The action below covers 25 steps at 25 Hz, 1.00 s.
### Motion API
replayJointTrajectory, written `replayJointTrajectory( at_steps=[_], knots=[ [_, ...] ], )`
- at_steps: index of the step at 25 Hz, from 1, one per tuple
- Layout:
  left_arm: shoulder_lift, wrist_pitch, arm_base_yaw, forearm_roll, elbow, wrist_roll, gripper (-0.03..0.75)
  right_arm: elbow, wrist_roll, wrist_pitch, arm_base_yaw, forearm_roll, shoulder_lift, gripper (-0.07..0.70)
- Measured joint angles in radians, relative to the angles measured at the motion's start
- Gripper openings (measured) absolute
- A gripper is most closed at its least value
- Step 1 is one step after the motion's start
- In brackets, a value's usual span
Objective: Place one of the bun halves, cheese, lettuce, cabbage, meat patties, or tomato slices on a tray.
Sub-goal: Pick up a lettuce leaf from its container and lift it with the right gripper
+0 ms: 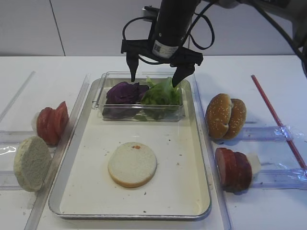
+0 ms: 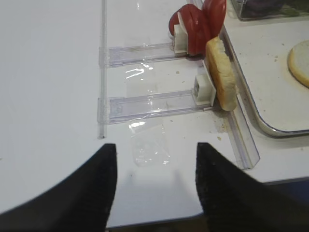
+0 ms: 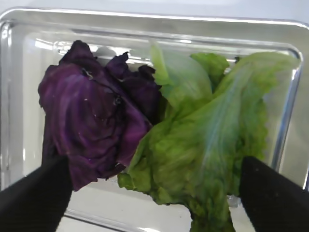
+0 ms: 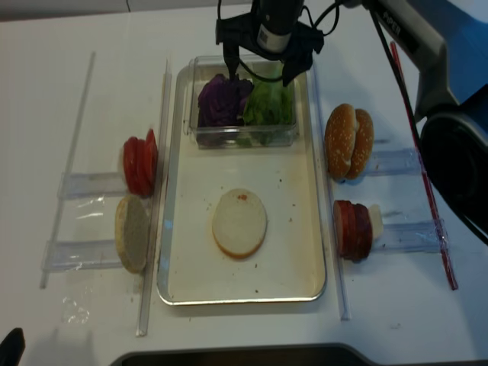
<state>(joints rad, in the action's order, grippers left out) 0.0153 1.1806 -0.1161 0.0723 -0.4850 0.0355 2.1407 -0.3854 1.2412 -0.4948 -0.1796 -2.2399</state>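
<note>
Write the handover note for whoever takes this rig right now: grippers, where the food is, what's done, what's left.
Right gripper: open, empty, above the clear box of lettuce and purple cabbage.
Left gripper: open, empty, over bare table, left of the racks.
Done: one pale bun half lies flat on the tray.
Off the tray: tomato slices and a bun half left; sesame buns and meat patties right.
Left: probably lift the lettuce onto the tray.

I am looking at a white tabletop (image 1: 120, 64) meeting a pale paneled wall (image 1: 72, 24); soft overhead light is glaring off the surface.
</note>
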Motion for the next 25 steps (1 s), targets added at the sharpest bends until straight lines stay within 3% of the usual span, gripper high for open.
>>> replayJointTrajectory(
  at_steps=[8, 25],
  knots=[
    [0.0, 0.0, 0.0, 0.0, 0.0, 0.0, 0.355, 0.0, 0.0, 0.0, 0.0, 0.029, -0.025, 0.69],
    [0.0, 0.0, 0.0, 0.0, 0.0, 0.0, 0.355, 0.001, -0.001, -0.002, 0.0, 0.073, -0.062, 0.543]
  ],
)
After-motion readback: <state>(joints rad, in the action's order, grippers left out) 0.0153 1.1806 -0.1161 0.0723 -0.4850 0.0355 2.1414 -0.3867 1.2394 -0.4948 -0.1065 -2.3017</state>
